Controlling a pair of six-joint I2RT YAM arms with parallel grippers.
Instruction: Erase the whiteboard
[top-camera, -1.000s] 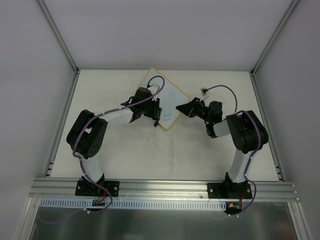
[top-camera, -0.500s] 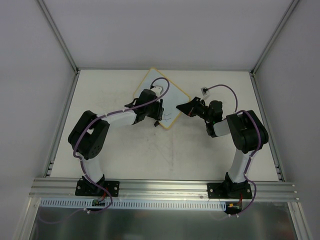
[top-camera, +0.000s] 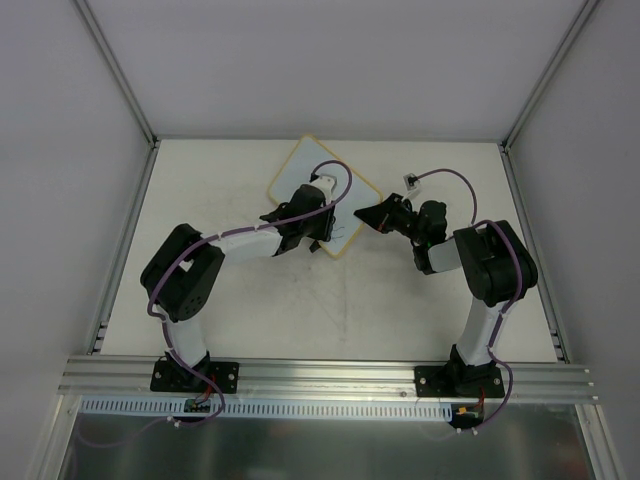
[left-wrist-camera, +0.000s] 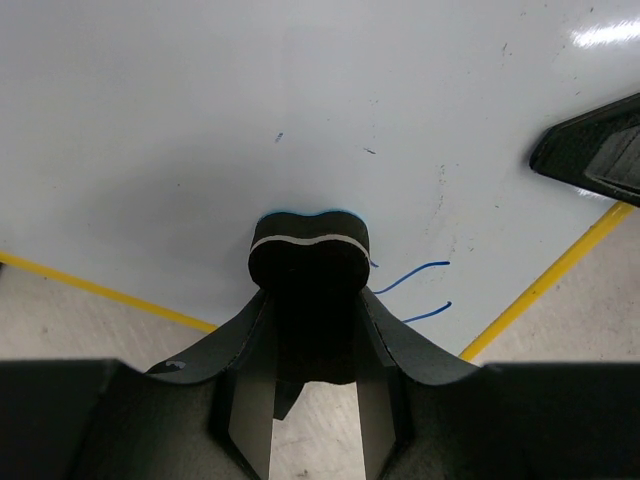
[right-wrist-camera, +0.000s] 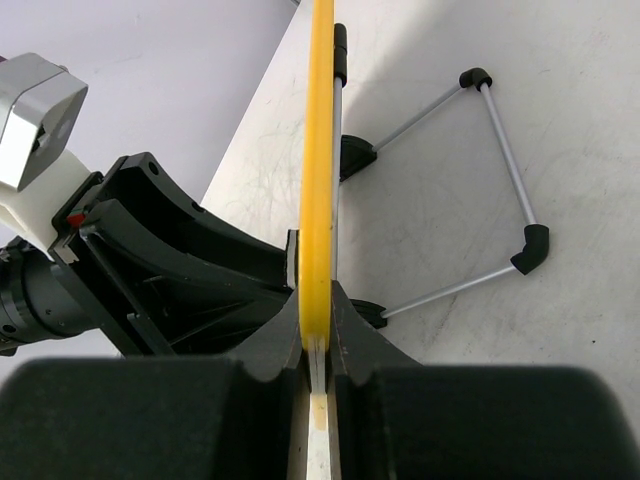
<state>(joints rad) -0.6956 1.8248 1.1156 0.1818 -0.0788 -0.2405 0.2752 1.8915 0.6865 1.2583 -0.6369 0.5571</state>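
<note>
The left gripper (left-wrist-camera: 312, 305) clamps a black bone-shaped eraser (left-wrist-camera: 308, 250) on the glossy whiteboard (left-wrist-camera: 200, 120); the right gripper (right-wrist-camera: 318, 312) pinches its three-o'clock yellow rim (right-wrist-camera: 318, 150).

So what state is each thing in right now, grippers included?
whiteboard: mostly clean, few blue strokes remain
eraser: held against the whiteboard
left gripper: shut on the eraser
right gripper: shut on the whiteboard's yellow edge
wire stand: swung out from the whiteboard
</note>
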